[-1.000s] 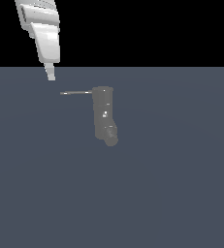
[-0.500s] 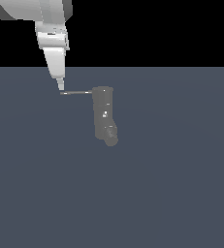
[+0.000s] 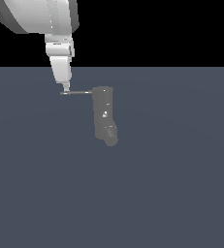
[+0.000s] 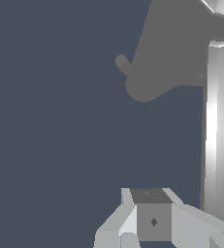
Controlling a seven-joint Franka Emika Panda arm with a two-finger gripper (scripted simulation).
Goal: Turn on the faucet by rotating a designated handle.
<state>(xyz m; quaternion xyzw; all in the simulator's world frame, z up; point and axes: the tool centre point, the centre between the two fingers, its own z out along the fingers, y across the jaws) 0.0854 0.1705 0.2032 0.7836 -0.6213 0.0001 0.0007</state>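
The faucet (image 3: 104,115) is a dull-grey upright cylinder with a rounded spout end low down, standing on the flat grey-blue floor. Its handle (image 3: 77,92) is a thin grey rod sticking out from the faucet's top toward the exterior view's left. My gripper (image 3: 65,89) hangs from the white arm with its fingers together, the tip at the rod's free end. In the wrist view the faucet (image 4: 176,53) lies ahead, the handle (image 4: 215,131) shows as a bright bar running close beside my gripper (image 4: 151,203), and nothing is held between the fingers.
The grey-blue floor (image 3: 171,193) stretches all around the faucet. The bulky white arm (image 3: 40,17) fills the upper part of the exterior view's left, above the handle's end.
My gripper has come down and toward the exterior view's right, from above and left of the handle to its free end. The handle and faucet have not visibly moved.
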